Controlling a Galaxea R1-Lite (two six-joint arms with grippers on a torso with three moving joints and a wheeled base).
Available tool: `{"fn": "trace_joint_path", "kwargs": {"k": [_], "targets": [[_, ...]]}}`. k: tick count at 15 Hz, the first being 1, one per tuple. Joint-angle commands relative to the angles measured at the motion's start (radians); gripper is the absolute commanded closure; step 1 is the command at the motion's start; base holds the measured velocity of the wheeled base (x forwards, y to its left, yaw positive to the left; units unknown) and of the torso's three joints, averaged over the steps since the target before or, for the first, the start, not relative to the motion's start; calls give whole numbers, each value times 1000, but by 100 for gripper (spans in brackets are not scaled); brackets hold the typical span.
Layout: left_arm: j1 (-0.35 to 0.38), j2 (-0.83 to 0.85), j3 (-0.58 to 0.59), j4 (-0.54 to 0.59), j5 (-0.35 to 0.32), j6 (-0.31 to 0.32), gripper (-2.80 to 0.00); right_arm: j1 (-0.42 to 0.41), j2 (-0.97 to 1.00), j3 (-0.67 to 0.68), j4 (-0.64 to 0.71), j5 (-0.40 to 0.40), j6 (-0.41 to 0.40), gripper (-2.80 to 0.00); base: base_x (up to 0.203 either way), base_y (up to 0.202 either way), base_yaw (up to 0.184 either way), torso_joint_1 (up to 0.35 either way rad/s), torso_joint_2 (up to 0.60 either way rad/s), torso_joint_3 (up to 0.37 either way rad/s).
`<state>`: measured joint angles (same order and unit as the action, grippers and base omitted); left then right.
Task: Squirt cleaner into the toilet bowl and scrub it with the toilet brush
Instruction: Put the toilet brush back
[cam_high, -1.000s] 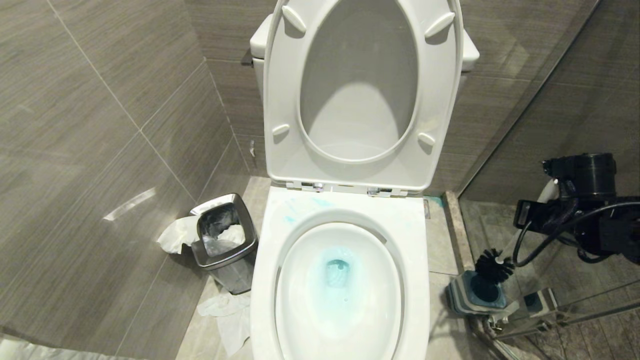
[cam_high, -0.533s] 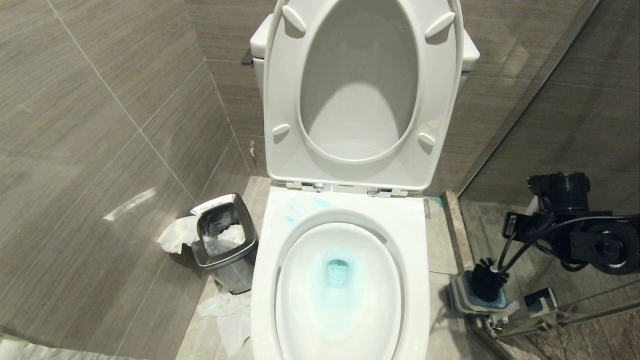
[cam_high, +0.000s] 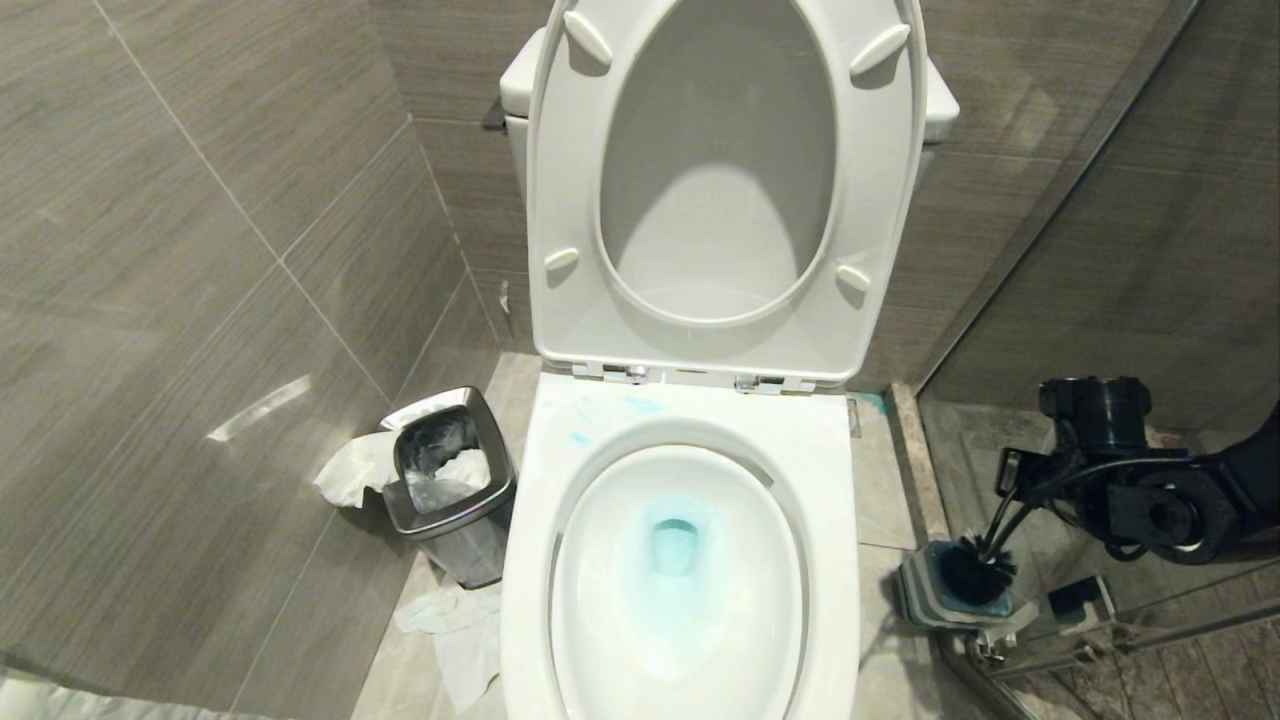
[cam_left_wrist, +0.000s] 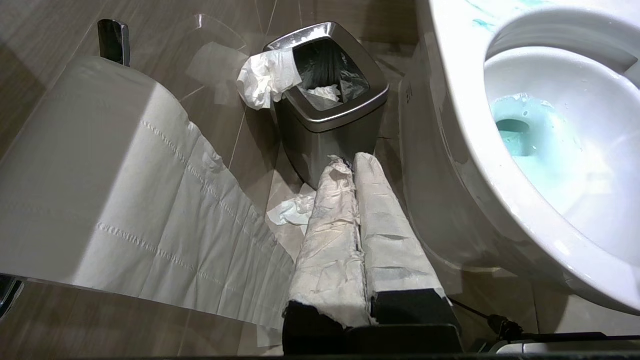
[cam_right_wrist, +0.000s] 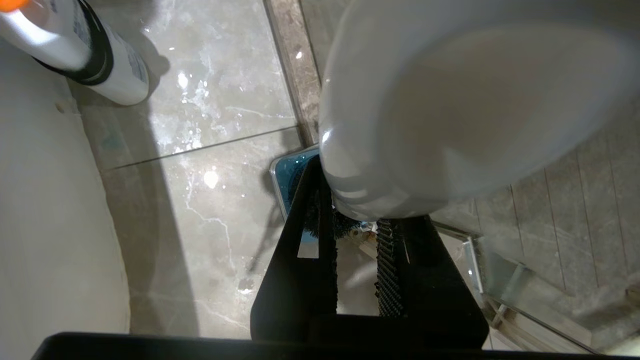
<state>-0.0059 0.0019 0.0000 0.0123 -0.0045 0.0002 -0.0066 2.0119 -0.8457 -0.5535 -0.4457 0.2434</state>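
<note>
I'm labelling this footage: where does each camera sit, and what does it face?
Head: high, facing down on the toilet bowl; right arm at the right.
Left wrist: low beside the bowl, facing the bin; paper-wrapped left gripper shows.
Right wrist: above the floor, facing down; right gripper clamps the toilet brush.
Both wrist views share the bowl with the head.

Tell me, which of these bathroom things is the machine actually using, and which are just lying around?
In use: toilet bowl, blue cleaner tinting its water, toilet brush held by the right gripper with its head in the blue holder.

Lying about: steel bin, crumpled tissue, paper roll, white bottle.
</note>
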Motion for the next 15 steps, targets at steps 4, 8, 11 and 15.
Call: {"fn": "trace_joint_path", "kwargs": {"k": [4, 8, 11, 15], "targets": [[0, 0, 0, 0, 0, 0, 0, -6, 105, 10, -106, -2, -36, 0, 0, 0, 0, 0, 0, 0], [0, 0, 0, 0, 0, 0, 0, -25, 139, 20, -154, 37, -83, 0, 0, 0, 0, 0, 0, 0], [0, 0, 0, 0, 0, 0, 0, -29, 143, 17, -155, 44, -104, 0, 0, 0, 0, 0, 0, 0], [0, 0, 0, 0, 0, 0, 0, -30, 144, 10, -158, 45, -105, -280, 0, 0, 0, 0, 0, 0]]}}
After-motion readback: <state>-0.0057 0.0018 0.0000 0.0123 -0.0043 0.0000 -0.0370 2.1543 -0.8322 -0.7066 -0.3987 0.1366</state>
